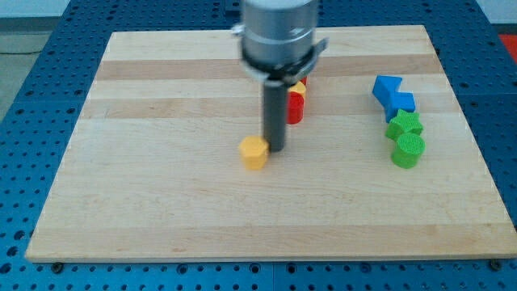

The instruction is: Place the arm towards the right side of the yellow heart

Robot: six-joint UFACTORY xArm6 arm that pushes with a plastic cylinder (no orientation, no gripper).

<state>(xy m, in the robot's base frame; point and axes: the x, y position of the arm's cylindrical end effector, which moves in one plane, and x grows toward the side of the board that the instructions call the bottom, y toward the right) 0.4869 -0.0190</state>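
So here's what you've got: the yellow hexagonal block (254, 152) sits roughly mid-surface on the pale wooden surface (161, 186), a bit toward the view's bottom from centre. My tip (277, 150), the bottom of the dark rod, is right beside it on the view's right, touching or as good as touching; from this angle you can't really call it either way.

On the end effector: there's nothing to spread or pinch here, it's just a plain rod with no jaws, and it isn't holding anything. It only pushes.

Just behind the rod, toward the view's top, there's a red block (296, 109) with a small yellow block (300, 86) peeking out above it. Both are partly hidden by the arm, so I won't guess their shapes.

Over on the view's right, well apart from the action, two blue blocks sit above two green blocks (405, 139) in a tight little column.

I'd say the task doesn't look done yet, since the tip is still moving, on the hexagon's right side. If you nudge any further left you'll likely shove the hexagon, so go easy.
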